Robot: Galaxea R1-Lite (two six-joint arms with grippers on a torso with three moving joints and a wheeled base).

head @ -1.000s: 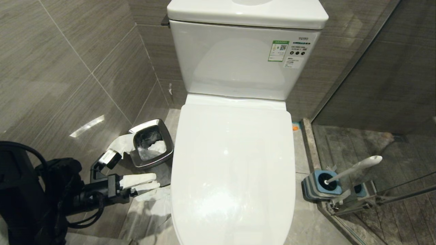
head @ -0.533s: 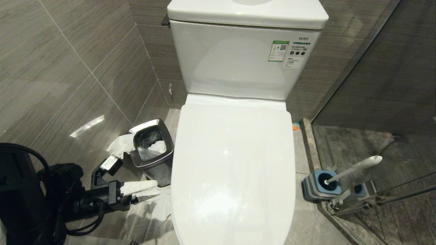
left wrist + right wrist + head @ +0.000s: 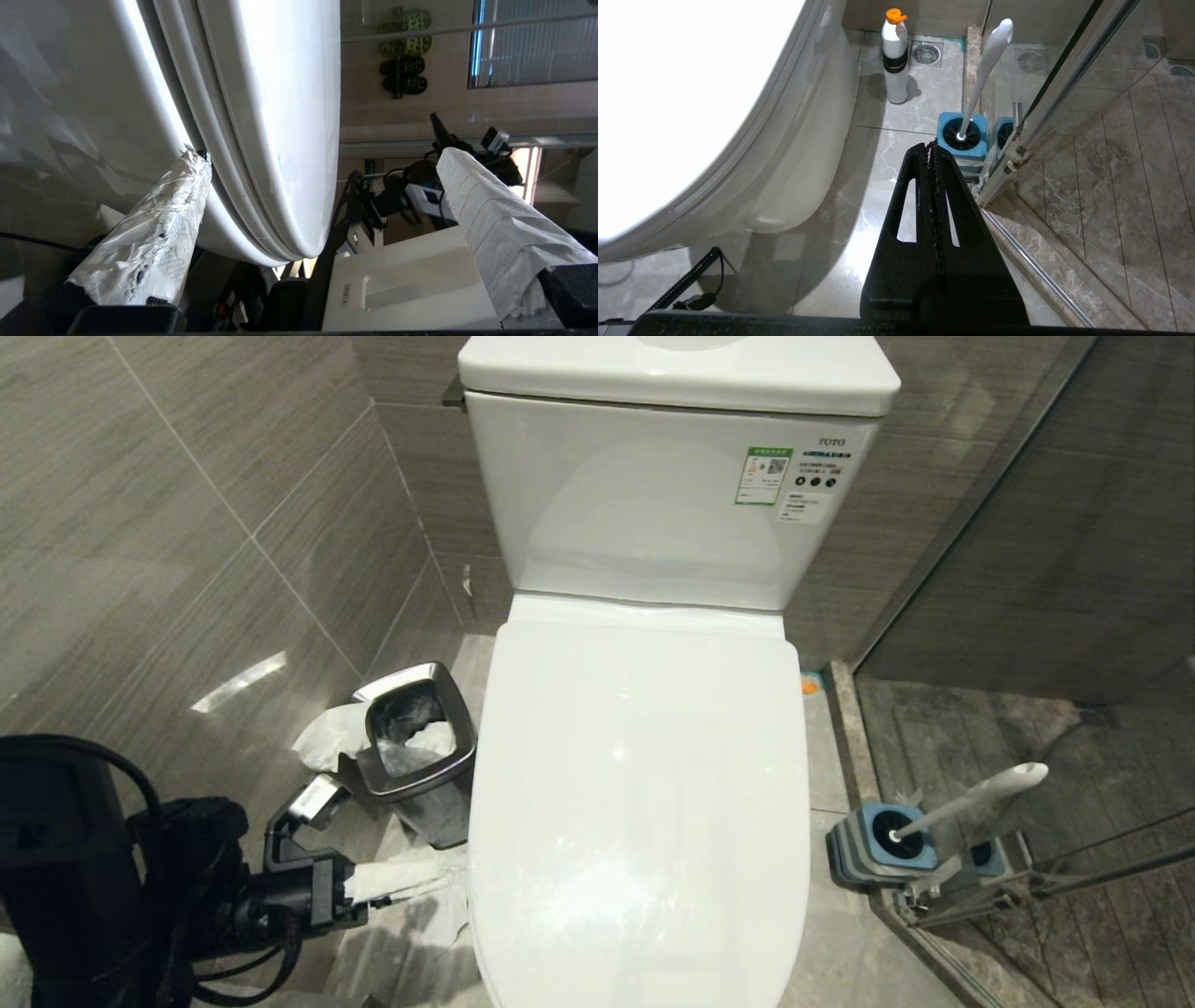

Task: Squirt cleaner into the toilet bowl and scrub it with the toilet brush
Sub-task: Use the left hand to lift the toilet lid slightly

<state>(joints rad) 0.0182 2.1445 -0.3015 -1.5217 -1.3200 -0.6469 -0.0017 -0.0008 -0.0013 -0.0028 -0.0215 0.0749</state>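
Nearest you, lower left of the head view: the left gripper (image 3: 425, 880) sits low beside the toilet bowl (image 3: 639, 803), jaws spread wide and holding nothing. In the left wrist view one paper-wrapped fingertip (image 3: 194, 163) is right at the seam under the seat edge, the other finger (image 3: 486, 205) stands well clear on the far side of the closed lid (image 3: 280, 93); whether the tip actually touches, can't tell.

The right gripper (image 3: 930, 145) hangs over the floor on the bowl's other side, jaws pressed together, nothing in them.

Floor is grey marbled tile (image 3: 859, 186), glossy. Just past the right gripper the toilet brush (image 3: 987, 60) stands in its blue square holder (image 3: 962, 135), handle leaning, tight against the glass shower partition's lower corner (image 3: 1008, 158). Farther on, a white bottle w/ orange cap (image 3: 895, 51) stands upright near a floor drain (image 3: 927, 52), by the back wall.

On the left side of the bowl, a small steel bin (image 3: 411, 733) w/ paper inside and loose tissue (image 3: 327, 733) beside it. Behind all, the cistern (image 3: 672, 495) against grey wall tiles (image 3: 168, 523).
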